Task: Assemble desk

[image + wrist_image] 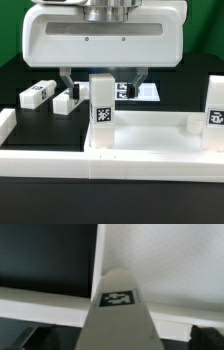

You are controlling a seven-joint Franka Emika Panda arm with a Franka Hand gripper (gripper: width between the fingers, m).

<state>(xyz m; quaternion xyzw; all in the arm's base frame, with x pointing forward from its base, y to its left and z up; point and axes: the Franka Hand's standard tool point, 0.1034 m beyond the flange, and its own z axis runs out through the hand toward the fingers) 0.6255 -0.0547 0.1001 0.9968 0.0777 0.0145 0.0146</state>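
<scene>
A white leg block [102, 104] with a square tag stands upright at the left corner of the white tray-like tabletop [150, 131]. My gripper [103, 82] hangs over it, open, one dark finger on each side of the block's top and apart from it. In the wrist view the tagged leg block [120, 308] fills the middle between the jaws of my gripper [118, 343], with the tabletop's rim [40, 303] beyond. A second leg block [214, 110] stands on the tabletop at the exterior view's right. Two more leg blocks [35, 94] [68, 101] lie on the black table at the left.
A long white border rail [60, 163] runs along the front and turns up at the exterior view's left [8, 125]. The marker board [146, 92] lies flat behind the tabletop, under my gripper.
</scene>
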